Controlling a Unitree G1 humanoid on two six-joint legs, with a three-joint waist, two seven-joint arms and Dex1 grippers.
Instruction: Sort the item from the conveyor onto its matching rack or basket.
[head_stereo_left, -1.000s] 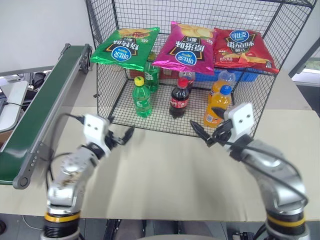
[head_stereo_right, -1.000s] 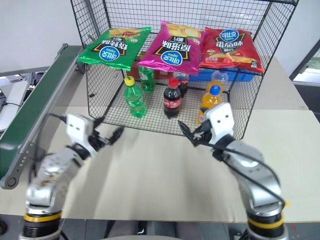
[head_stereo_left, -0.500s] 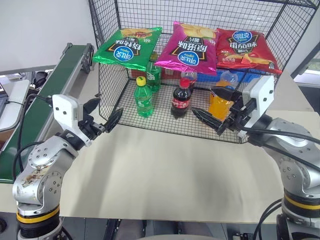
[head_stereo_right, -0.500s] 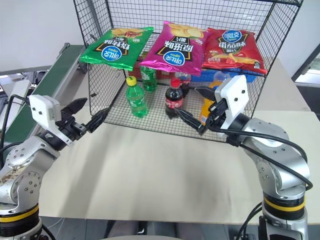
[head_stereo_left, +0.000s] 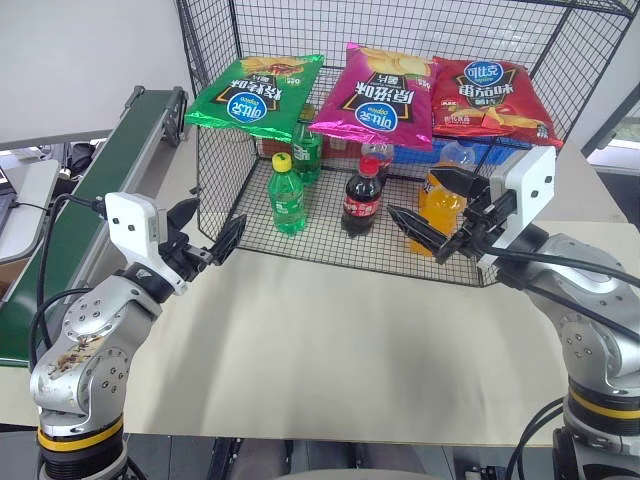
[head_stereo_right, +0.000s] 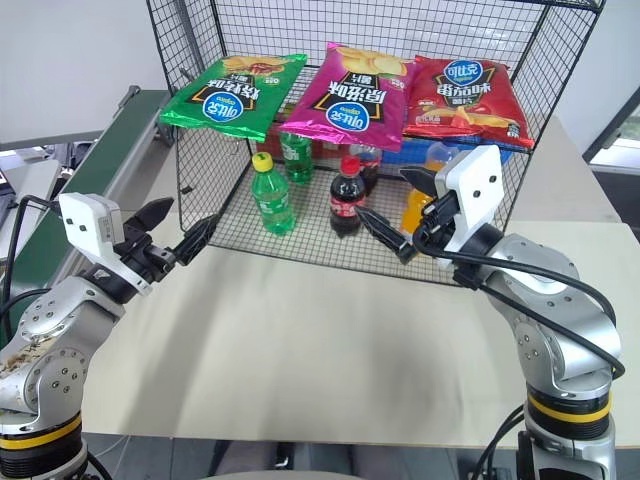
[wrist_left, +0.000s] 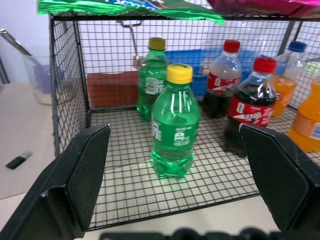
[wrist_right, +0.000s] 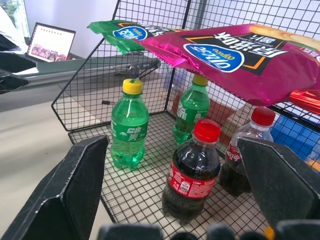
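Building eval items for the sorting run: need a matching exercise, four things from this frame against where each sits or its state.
Column 1:
1. pink chip bag
2. green chip bag
3. red chip bag
4. left gripper

Column 2:
A. rack's top shelf, left end
B. open, empty, in front of the rack
C. rack's top shelf, middle
D. rack's top shelf, right end

Pairs: 1-C, 2-A, 3-D, 4-B
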